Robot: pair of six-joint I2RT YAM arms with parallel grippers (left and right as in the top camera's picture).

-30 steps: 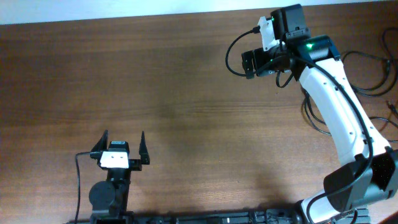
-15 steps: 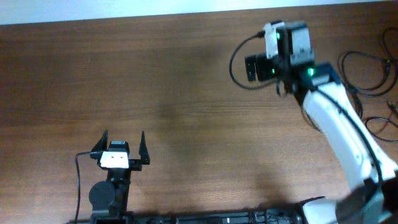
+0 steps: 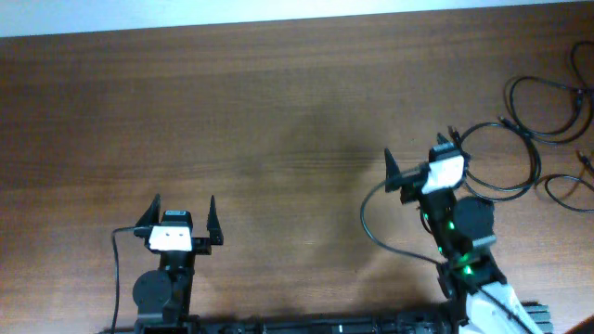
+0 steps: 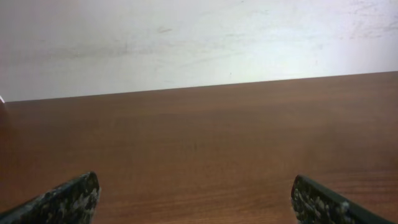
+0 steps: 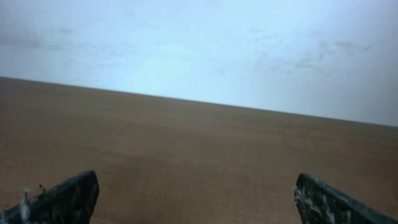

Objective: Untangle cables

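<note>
Now: cables (image 3: 509, 93), thin black cords in loose round loops, lie at far right of counter (image 3: 278, 111). Nearest loop just beside right gripper (image 3: 419, 160); all well apart from left gripper (image 3: 184, 204). Both grippers spread wide, holding nothing. Counter: brown wood, fine straight grain, matte. Left wrist view: dark speckled fingertips (image 4: 68, 199) in lower corners, bare wood between, pale smooth wall (image 4: 199, 37) behind.

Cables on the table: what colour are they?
The cables are black, clearest in the overhead view.
</note>
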